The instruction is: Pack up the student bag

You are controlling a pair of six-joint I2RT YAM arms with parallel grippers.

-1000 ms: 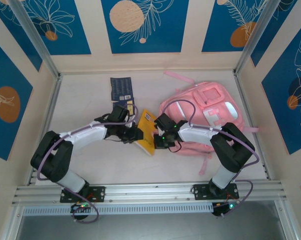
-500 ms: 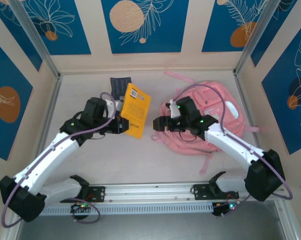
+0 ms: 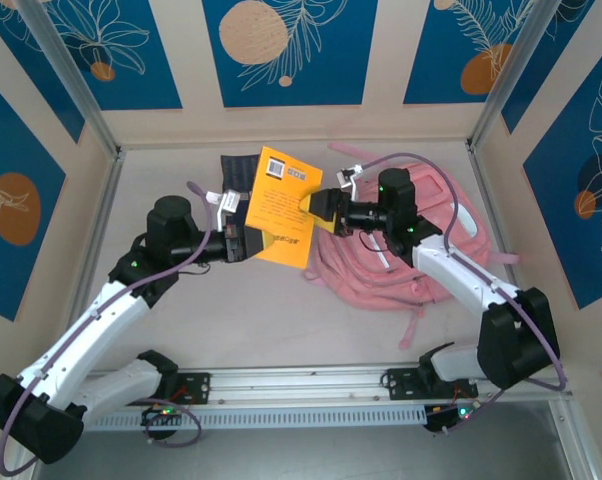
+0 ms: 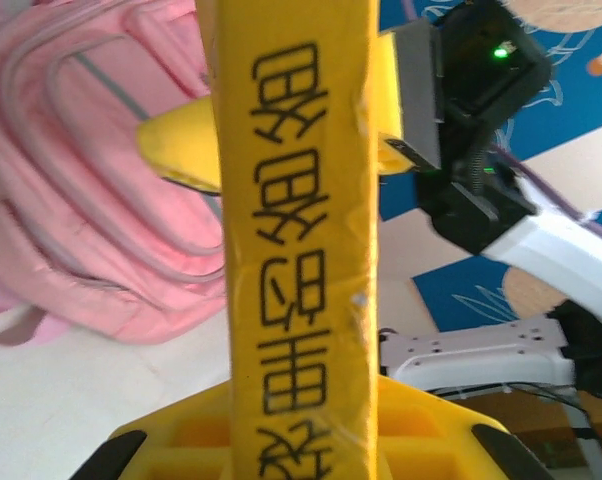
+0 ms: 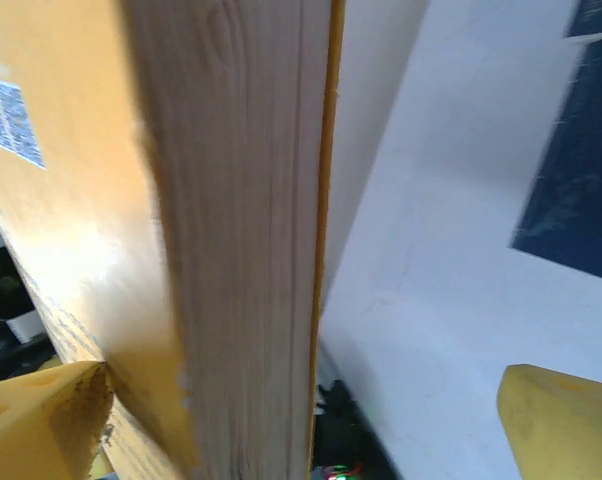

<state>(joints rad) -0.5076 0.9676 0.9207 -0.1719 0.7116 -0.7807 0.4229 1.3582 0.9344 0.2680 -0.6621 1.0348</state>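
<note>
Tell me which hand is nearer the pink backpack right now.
Right. The right hand hangs at the backpack's left edge, open around the yellow book. The left hand grips the book's other side, farther left of the backpack.

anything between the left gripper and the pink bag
Yes. The yellow book clamped in the left gripper points toward the student bag, and the right gripper sits between book and bag, its open fingers straddling the book's far edge.
</note>
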